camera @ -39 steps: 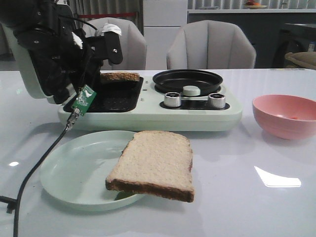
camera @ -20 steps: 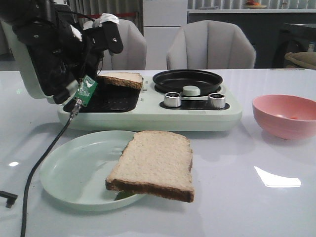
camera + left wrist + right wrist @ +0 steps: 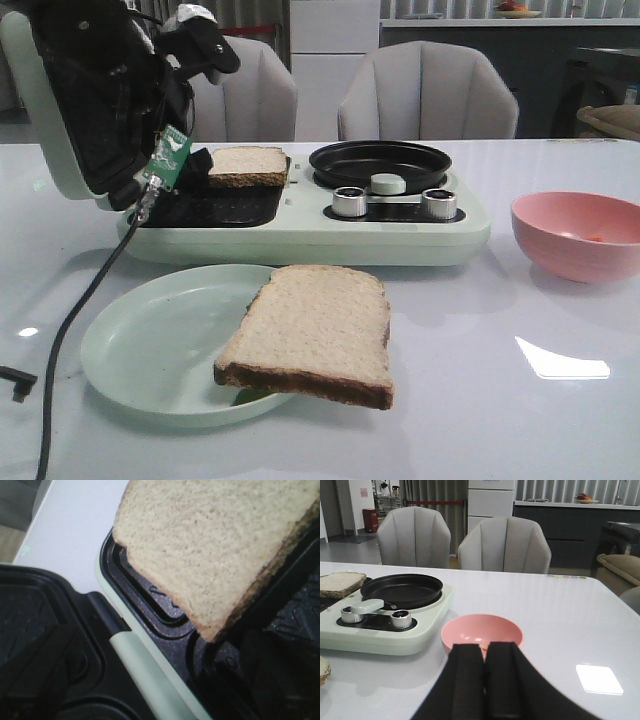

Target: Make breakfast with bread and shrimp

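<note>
Setting down a slice is the step in hand: over the breakfast maker (image 3: 300, 235) on the white table (image 3: 500, 400), the left gripper (image 3: 200, 160) is open beside the toasted bread (image 3: 247, 165), which rests on the dark grill tray (image 3: 215, 205), while the second slice (image 3: 310, 335) lies half on the pale green plate (image 3: 150, 345). The right gripper (image 3: 485, 680) waits with its fingers together near the pink bowl (image 3: 578, 235), where a small orange piece, probably shrimp (image 3: 595, 238), shows. The next move likely calls for carrying the held slice to the plate without letting it slip.
</note>
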### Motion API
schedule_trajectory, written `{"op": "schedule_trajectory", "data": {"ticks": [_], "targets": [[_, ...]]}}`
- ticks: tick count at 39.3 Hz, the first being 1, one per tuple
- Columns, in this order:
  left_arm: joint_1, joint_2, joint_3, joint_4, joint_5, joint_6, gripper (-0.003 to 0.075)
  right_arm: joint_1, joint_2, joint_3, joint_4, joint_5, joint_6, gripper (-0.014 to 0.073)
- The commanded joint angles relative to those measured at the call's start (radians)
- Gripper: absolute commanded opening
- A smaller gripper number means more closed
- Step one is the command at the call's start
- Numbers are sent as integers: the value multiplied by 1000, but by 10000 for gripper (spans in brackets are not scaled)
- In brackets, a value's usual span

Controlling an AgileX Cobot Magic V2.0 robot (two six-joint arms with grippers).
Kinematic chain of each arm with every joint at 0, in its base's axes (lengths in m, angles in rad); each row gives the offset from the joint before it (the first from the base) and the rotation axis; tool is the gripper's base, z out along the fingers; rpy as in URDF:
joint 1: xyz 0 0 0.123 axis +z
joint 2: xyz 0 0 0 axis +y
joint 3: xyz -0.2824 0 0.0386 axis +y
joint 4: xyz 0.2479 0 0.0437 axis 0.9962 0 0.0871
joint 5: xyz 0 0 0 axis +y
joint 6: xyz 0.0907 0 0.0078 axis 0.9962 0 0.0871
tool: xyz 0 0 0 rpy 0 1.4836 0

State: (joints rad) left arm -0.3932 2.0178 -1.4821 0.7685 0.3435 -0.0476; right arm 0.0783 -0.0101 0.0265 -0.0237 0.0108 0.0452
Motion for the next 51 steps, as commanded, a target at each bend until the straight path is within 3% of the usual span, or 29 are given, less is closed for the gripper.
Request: {"op": "schedule_trajectory", "data": {"ticks": [1, 19, 29, 40, 46, 51], "targets": [[-9, -107, -26, -61, 22, 4, 670, -8, -22, -16, -8, -77, -1, 132], [-36, -418, -26, -258, 168, 5, 670, -8, -22, -16, -8, -77, -1, 132], [-23, -622, -3, -452, 259, 18, 664, -8, -22, -16, -8, -77, -1, 132], [63, -878, 283, -696, 107, 224, 557, -8, -22, -16, -8, -77, -1, 132], [117, -1021, 463, -796, 28, 243, 531, -8, -22, -16, -8, -77, -1, 132], [133, -1136, 549, -802, 58, 241, 531, -8, -22, -16, -8, -77, -1, 132]]}}
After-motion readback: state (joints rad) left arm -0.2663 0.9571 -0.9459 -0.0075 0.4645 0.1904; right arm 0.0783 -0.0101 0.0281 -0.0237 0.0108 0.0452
